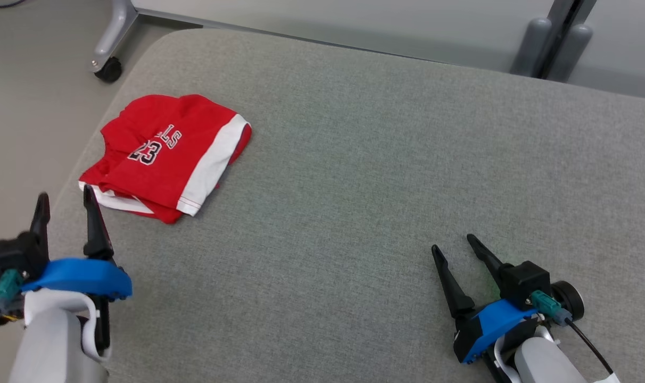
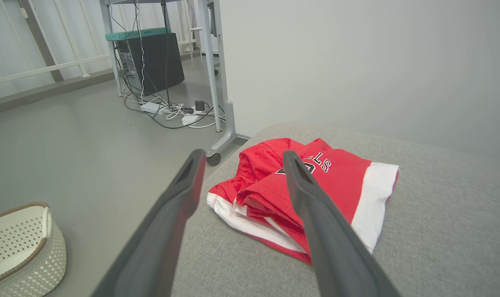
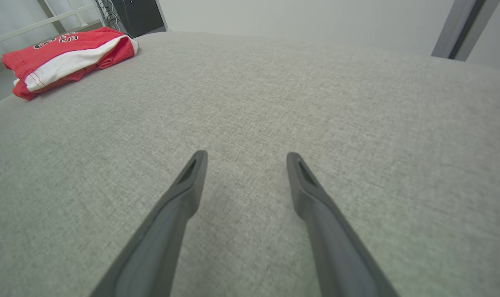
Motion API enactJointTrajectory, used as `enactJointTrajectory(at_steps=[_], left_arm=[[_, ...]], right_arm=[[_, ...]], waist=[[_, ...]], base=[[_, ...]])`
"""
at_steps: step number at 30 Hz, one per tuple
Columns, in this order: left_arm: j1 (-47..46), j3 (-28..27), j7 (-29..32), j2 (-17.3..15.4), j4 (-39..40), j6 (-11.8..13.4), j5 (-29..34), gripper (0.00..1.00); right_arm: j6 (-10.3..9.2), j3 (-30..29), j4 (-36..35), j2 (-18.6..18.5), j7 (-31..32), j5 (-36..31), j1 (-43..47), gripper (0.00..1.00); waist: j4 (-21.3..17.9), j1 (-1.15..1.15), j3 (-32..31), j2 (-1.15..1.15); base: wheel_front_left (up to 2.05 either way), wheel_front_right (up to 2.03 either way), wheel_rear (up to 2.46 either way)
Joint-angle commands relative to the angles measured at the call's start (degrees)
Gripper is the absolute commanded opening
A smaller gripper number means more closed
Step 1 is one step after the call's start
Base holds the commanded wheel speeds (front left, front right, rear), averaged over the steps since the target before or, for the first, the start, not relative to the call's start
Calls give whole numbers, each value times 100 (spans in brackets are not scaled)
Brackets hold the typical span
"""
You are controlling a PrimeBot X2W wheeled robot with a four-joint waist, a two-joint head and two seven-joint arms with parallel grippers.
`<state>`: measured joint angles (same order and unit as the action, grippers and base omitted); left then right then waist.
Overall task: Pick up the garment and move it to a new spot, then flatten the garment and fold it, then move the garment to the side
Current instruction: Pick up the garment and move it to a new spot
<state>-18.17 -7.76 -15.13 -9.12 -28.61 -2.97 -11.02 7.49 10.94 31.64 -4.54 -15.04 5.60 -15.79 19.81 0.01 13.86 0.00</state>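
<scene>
Garment [image 1: 168, 154] folded, just beyond open left claw [image 1: 67, 201]

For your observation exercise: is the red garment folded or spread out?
Folded. The red garment lies as a compact stack, with several layered edges showing along its near side.

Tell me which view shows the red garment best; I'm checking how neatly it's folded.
Head view: the garment shows nearly whole, from above. In the left wrist view an end effector finger crosses it; the right wrist view shows it small and edge-on.
</scene>
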Motion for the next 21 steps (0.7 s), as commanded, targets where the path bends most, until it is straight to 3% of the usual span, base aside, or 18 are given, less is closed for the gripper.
enactJointTrajectory(at_steps=[1, 9, 15, 21], left_arm=[[-223, 40, 0, -76, -125, -69, 18, 100], [-1512, 543, 350, -602, -1501, -444, -281, 100], [-1949, 1440, 865, -919, -1960, -450, -1052, 100], [-2026, 1970, 1303, -1183, -2335, -452, -1648, 100]], right_arm=[[0, 38, -63, -62, -16, -2, -86, 100], [-1, 272, -344, -358, -15, 127, -390, 100], [-3, 299, -415, -564, -3, 177, -464, 100], [-5, 271, -415, -691, 4, 214, -460, 100]], waist=[[-3, -1, 59, 0], [-327, -1, 482, 0], [-521, -1, 767, 0], [-687, -1, 962, 0]], base=[[0, 0, 0], [0, 0, 0], [0, 0, 0], [0, 0, 0]])
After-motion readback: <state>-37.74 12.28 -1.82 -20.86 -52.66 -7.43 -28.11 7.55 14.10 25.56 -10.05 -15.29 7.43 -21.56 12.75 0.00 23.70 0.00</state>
